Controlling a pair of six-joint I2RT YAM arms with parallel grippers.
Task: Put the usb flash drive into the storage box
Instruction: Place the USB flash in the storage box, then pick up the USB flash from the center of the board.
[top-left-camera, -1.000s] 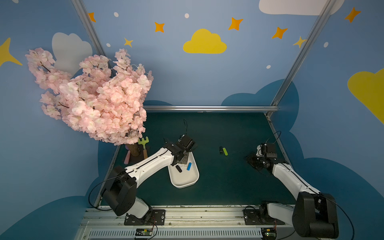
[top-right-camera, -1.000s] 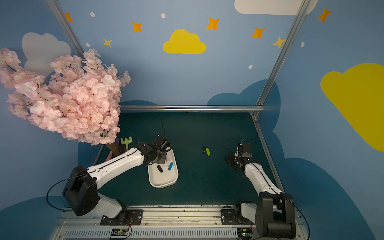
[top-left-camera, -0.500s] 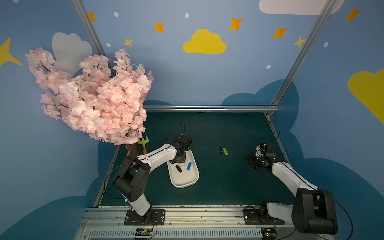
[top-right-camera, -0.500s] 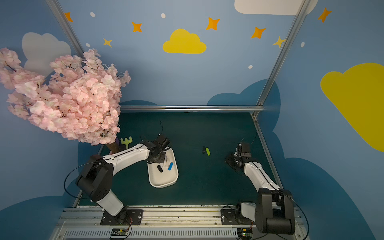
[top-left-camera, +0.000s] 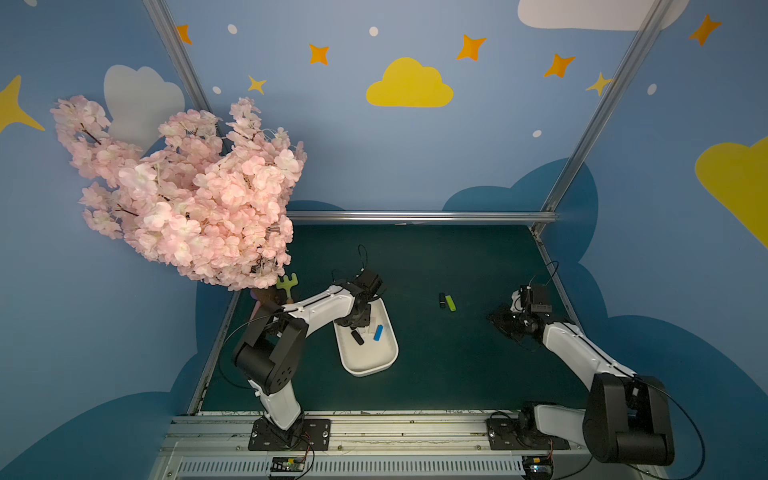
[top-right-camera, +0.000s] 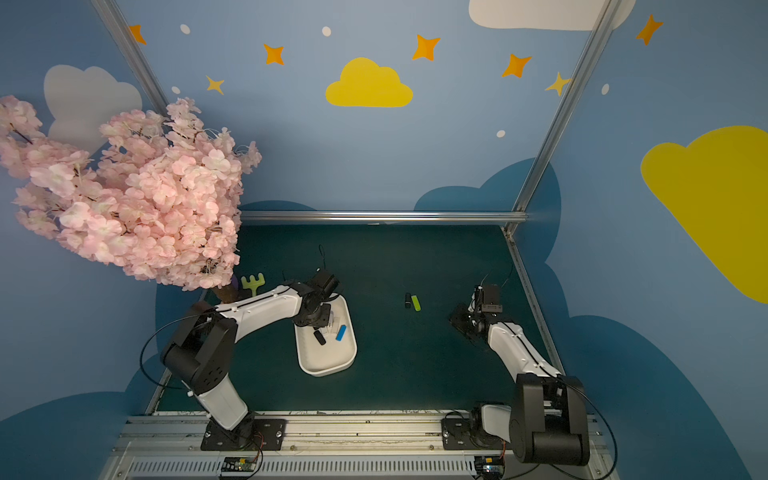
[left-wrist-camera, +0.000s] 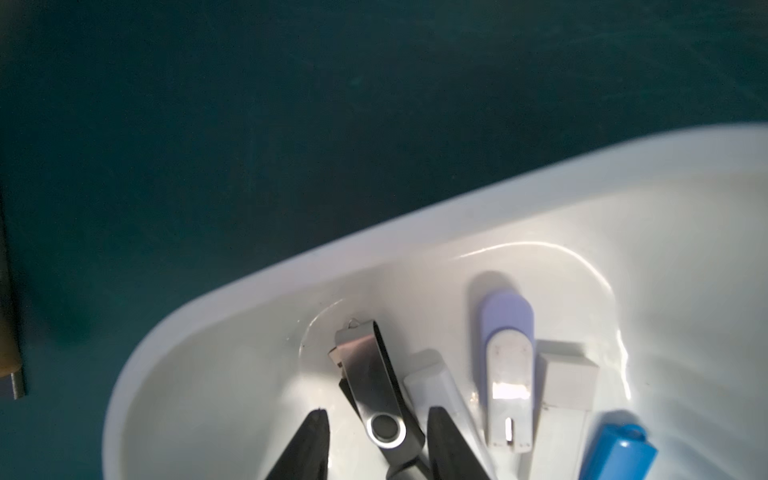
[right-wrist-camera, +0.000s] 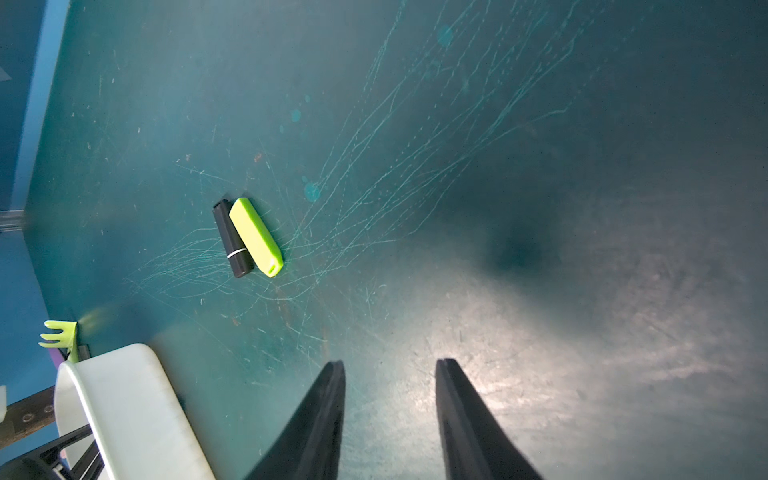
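The white storage box (top-left-camera: 368, 362) (top-right-camera: 328, 365) lies left of centre on the green mat. My left gripper (left-wrist-camera: 377, 411) (top-left-camera: 358, 321) hangs inside its far end, open. A black-and-silver swivel usb flash drive (left-wrist-camera: 374, 390) lies flat on the box floor between the fingers, not pinched. Beside it lie a white drive (left-wrist-camera: 434, 384), a lavender-white one (left-wrist-camera: 507, 365), a white block (left-wrist-camera: 567, 374) and a blue one (left-wrist-camera: 619, 453) (top-left-camera: 378, 332). A lime drive (top-left-camera: 450, 302) (right-wrist-camera: 255, 237) and a black drive (top-left-camera: 442, 300) (right-wrist-camera: 232, 239) lie together mid-mat. My right gripper (right-wrist-camera: 391, 362) (top-left-camera: 505, 324) is open over bare mat to their right.
A pink blossom tree (top-left-camera: 187, 195) overhangs the mat's far-left corner, with a green toy fork (top-left-camera: 286, 284) at its foot. A metal rail (top-left-camera: 415, 216) bounds the back and blue walls close the sides. The arm bases sit on the front rail.
My left arm has folded its elbow in and lowered the gripper into the box's far end, and its jaws have parted. The right arm and the two drives on the mat have not moved.
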